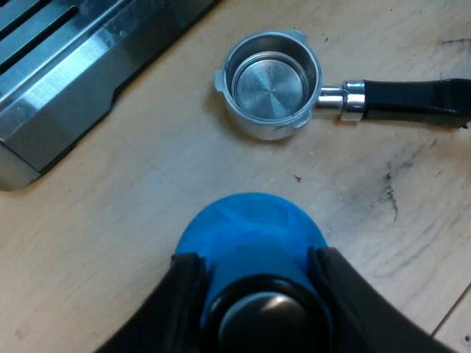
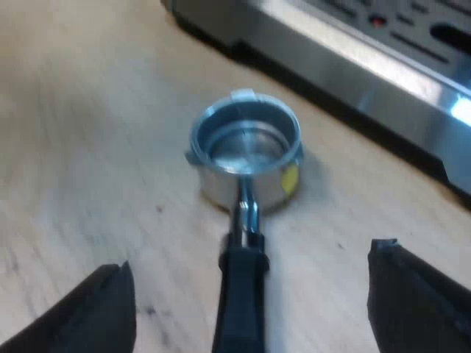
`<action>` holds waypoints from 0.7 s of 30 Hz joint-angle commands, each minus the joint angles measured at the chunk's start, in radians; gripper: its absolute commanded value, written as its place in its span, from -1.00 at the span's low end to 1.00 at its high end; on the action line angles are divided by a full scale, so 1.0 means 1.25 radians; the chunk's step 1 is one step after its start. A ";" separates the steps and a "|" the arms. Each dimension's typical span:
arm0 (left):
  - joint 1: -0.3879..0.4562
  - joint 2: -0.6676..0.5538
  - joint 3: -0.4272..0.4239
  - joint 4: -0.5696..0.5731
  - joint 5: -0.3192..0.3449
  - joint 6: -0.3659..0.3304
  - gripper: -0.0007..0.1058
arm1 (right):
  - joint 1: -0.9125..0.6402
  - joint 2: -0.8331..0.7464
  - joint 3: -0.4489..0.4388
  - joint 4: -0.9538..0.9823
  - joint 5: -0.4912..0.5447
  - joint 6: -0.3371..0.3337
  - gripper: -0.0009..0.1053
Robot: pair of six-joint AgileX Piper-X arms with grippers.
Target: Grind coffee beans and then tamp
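Observation:
The metal holder (image 1: 271,82) lies loose on the wooden table, its basket bare and shiny inside, its dark handle (image 1: 412,99) stretched out flat. My left gripper (image 1: 254,276) is shut on the blue tamper (image 1: 250,232), a short way from the basket. In the right wrist view the holder (image 2: 246,158) sits near the machine's base and its handle (image 2: 241,298) runs back between my right gripper's (image 2: 250,305) fingers (image 2: 99,312), which stand wide open on either side without touching it.
The espresso machine's steel drip tray (image 1: 59,81) lies close by the holder; its front edge (image 2: 383,81) runs just beyond the basket. Bare wooden table (image 1: 110,243) surrounds the tamper and holder.

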 commanded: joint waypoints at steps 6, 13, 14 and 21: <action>-0.004 -0.003 -0.007 -0.003 0.008 0.001 -0.98 | -0.001 -0.005 0.065 -0.126 0.029 -0.001 0.29; -0.004 0.011 -0.009 -0.033 0.031 0.001 -0.98 | -0.001 -0.005 0.082 -0.153 0.049 -0.013 0.29; -0.004 0.017 -0.011 -0.035 0.032 0.001 -0.98 | -0.001 -0.005 0.082 -0.153 0.049 -0.014 0.29; -0.004 0.093 -0.060 -0.046 0.046 0.001 -0.98 | -0.001 -0.005 0.082 -0.171 0.049 -0.014 0.29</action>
